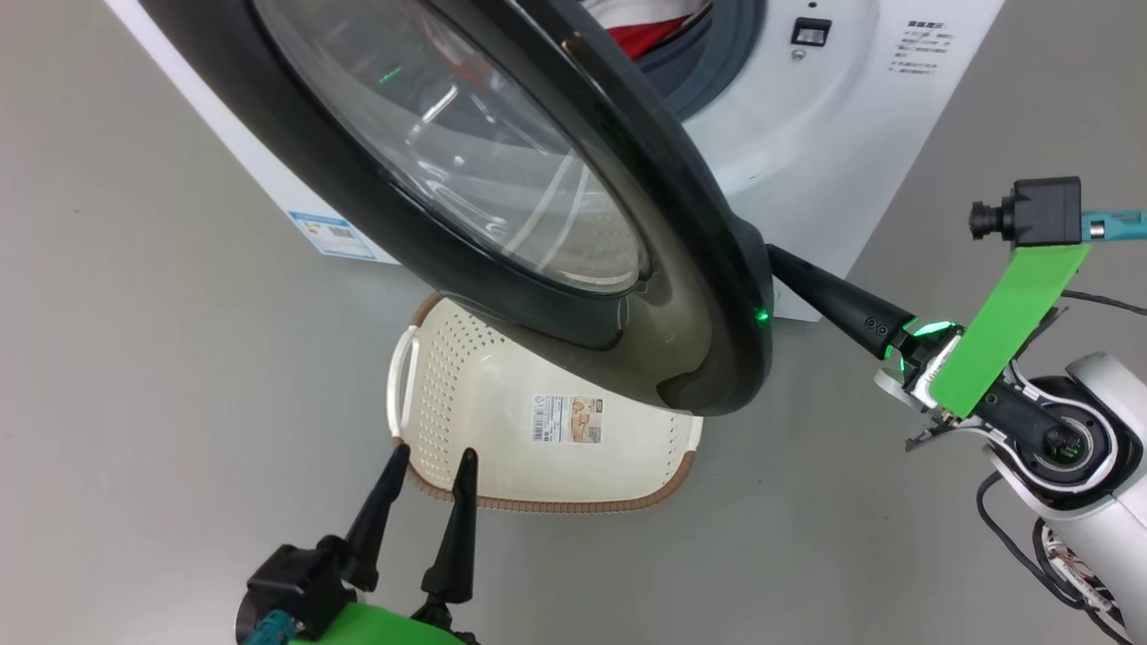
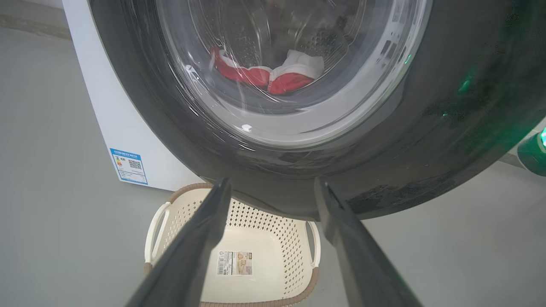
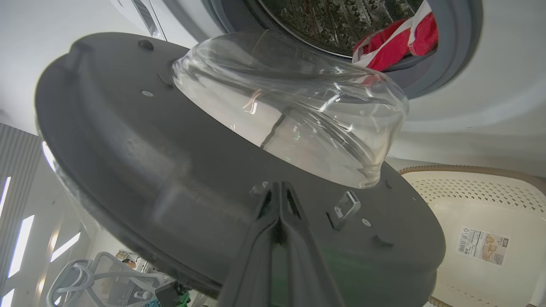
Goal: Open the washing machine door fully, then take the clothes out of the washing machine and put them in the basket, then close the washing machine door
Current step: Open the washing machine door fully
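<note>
The washing machine door [image 1: 708,269], black-rimmed with a glass bowl, stands partly open and hangs over the basket [image 1: 502,421]. My right gripper [image 1: 784,262] is shut on nothing, its tips pressed against the door's inner face [image 3: 149,170] beside the glass bowl [image 3: 298,115]. Low at the left, my left gripper [image 1: 432,457] is open and empty, by the basket's near rim. Red and white clothes [image 1: 641,36] lie in the drum of the washing machine [image 1: 806,134]. In the left wrist view the clothes [image 2: 273,76] show through the door [image 2: 426,128], above the basket [image 2: 256,238] and my left gripper [image 2: 273,187].
The grey floor [image 1: 134,358] spreads to the left and right of the machine. A blue label [image 2: 128,166] sits on the machine's lower front corner. A metal latch [image 3: 347,204] sticks out of the door's inner face. A mesh chair [image 3: 85,277] stands beyond the door.
</note>
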Controlling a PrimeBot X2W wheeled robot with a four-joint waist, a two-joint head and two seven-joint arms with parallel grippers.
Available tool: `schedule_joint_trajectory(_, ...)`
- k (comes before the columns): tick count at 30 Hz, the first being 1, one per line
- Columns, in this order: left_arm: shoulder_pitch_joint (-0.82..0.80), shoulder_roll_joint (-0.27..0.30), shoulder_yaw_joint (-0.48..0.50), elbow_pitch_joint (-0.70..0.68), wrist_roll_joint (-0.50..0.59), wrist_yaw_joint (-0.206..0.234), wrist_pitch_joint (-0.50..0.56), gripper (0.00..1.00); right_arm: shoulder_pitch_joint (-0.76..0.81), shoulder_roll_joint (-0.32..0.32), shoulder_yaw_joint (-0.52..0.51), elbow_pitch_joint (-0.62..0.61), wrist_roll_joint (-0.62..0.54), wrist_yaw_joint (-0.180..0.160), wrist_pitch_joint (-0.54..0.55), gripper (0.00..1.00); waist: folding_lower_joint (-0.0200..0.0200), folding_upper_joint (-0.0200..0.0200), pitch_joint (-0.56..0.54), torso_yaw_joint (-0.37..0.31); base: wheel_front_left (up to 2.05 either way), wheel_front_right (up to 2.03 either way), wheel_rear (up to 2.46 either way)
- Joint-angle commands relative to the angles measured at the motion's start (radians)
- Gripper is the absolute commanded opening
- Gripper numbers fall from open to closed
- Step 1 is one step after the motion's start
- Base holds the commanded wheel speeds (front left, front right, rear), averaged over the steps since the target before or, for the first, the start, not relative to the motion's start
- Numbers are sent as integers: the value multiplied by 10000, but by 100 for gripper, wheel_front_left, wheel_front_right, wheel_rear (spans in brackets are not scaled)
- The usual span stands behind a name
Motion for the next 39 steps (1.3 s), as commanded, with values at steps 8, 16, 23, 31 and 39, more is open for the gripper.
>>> schedule_joint_trajectory(8,-155,108,198,-181,-126,92,-120,100,458,509,-438,-200,-137,50,856,0,0,-1,-217,249,0,0,0)
schedule_joint_trajectory(16,142,108,200,-162,-144,103,-120,100,1269,1062,-540,-394,-528,50,1408,0,0,-1,-689,622,0,0,0)
schedule_joint_trajectory(23,441,108,202,-202,-173,146,-120,100,1773,1520,-532,-522,-799,50,1674,0,0,-1,-1021,1147,0,0,0)
schedule_joint_trajectory(31,695,108,159,-256,-282,180,-120,100,2059,1944,-414,-615,-1013,50,1968,0,0,-1,-1310,1817,0,0,0)
schedule_joint_trajectory(39,874,108,286,-231,-268,257,-120,100,2213,2416,-232,-648,-1145,50,2149,0,0,-1,-1541,2314,0,0,0)
